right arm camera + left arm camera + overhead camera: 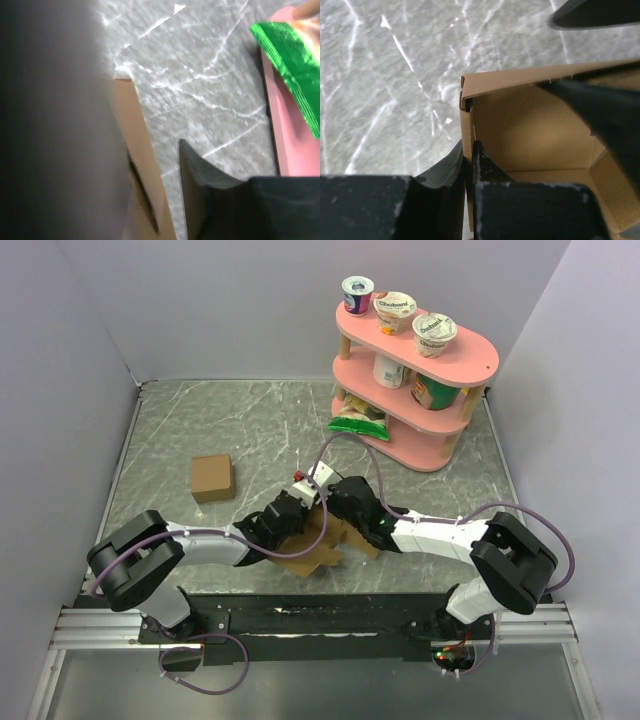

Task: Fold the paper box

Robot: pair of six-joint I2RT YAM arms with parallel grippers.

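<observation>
At the near middle of the table [250, 430], right between the two arms, the half-folded box [318, 545] sits with the left gripper [468, 150] clamped tight on one upright wall and the right gripper [328, 502] straddling another wall, jaws apart, not actually pinching it.

The paper box [322, 548] lies right of cube [212, 478], before shelf [482, 362]

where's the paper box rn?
In the top view the paper box sits centre, near the front edge of the table, right of and nearer than the cardboard cube. The left gripper pinches one wall.
</observation>
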